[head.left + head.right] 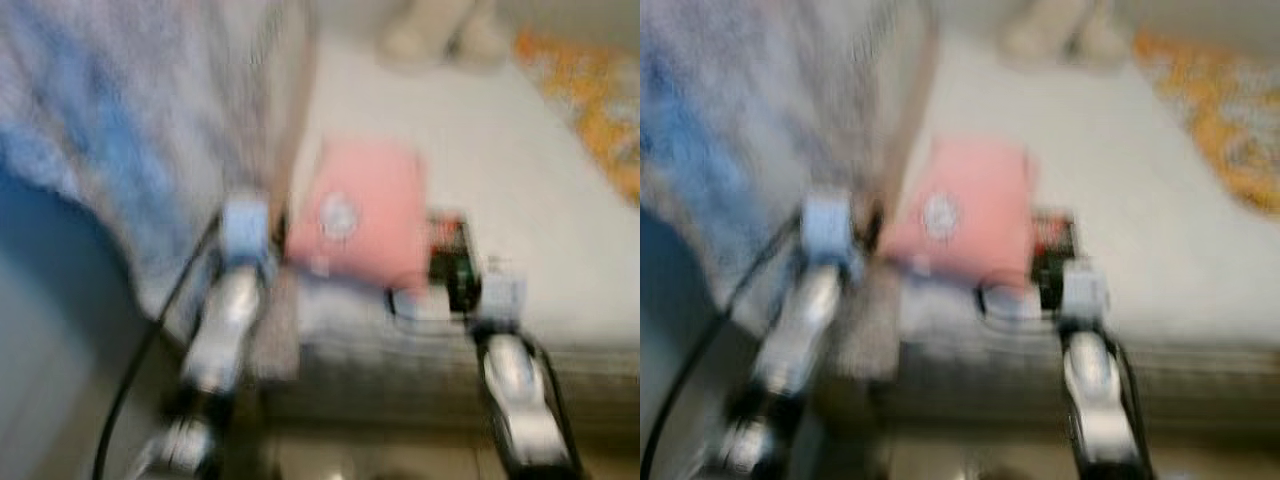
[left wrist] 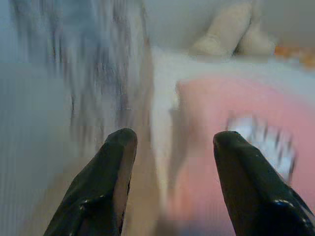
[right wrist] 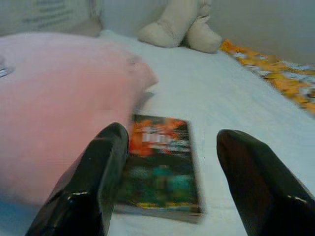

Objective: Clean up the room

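A pink pillow (image 1: 358,215) with a white round patch lies near the front edge of the white bed (image 1: 520,150). Beside it, on its right, lies a dark book (image 3: 160,167) with an orange and green cover. My left gripper (image 2: 172,147) is open just in front of the pillow's left side, where a grey-blue blanket (image 1: 130,120) hangs. My right gripper (image 3: 172,147) is open, its fingers either side of the book, just short of it. The head views are blurred.
A cream plush toy (image 3: 179,24) sits at the far side of the bed. An orange patterned cloth (image 1: 590,100) lies at the back right. The bed's grey front edge (image 1: 400,375) runs below the arms. A black cable (image 1: 135,370) hangs by the left arm.
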Motion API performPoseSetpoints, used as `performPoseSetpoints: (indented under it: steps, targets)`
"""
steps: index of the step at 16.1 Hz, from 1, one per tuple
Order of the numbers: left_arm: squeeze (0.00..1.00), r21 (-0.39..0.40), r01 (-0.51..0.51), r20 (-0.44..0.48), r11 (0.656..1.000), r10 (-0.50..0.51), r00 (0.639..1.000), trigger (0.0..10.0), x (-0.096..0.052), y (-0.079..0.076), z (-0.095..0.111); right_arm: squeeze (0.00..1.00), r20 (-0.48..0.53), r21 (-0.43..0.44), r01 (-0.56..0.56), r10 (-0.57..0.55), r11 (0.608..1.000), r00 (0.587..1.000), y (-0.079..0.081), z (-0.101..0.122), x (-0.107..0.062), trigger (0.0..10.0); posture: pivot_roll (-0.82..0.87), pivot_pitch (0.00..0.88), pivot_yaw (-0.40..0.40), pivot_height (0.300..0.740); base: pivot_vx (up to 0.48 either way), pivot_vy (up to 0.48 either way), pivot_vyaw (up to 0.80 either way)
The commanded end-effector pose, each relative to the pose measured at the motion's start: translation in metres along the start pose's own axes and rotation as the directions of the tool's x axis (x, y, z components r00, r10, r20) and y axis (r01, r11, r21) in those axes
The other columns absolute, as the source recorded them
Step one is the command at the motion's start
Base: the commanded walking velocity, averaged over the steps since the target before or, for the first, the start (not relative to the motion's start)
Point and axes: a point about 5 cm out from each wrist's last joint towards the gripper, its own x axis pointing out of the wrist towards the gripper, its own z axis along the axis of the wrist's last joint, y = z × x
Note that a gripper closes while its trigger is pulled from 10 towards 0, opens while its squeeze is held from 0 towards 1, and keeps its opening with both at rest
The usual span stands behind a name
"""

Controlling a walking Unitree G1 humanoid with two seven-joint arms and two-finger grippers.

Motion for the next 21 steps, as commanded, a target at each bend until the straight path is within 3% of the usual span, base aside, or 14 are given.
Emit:
performPoseSetpoints:
  steps: [1, 6, 9, 21]
  targets:
    - [0.0, -0.013, -0.026, -0.064, 1.0, 0.025, 0.998, 10.0, -0.005, 0.006, -0.013, 0.0, 0.021, -0.016, -0.004, 0.004, 1.0, 1.0, -0.01, 0.009, 0.007, 10.0, -0.03, 0.0, 0.033, 0.74, 0.0, -0.469, 0.0]
    - [0.0, -0.012, 0.047, -0.012, 0.999, -0.047, 0.999, 10.0, 0.004, -0.007, 0.001, 0.0, -0.011, -0.024, -0.033, 0.033, 0.999, 0.999, 0.001, 0.002, 0.007, 10.0, -0.01, 0.0, 0.037, 0.74, 0.0, -0.472, 0.25]
    - [0.0, 0.017, 0.015, -0.052, 1.0, -0.014, 0.999, 10.0, 0.002, 0.0, -0.007, 0.0, -0.079, -0.069, -0.013, 0.008, 0.998, 0.997, 0.002, -0.01, 0.003, 10.0, -0.01, 0.0, 0.036, 0.74, 0.0, -0.471, 0.77]
    - [0.0, 0.017, 0.015, -0.052, 1.0, -0.014, 0.999, 10.0, 0.002, 0.0, -0.007, 0.0, -0.079, -0.069, -0.013, 0.008, 0.998, 0.997, 0.002, -0.01, 0.003, 10.0, -0.01, 0.0, 0.036, 0.74, 0.0, -0.472, 0.8]
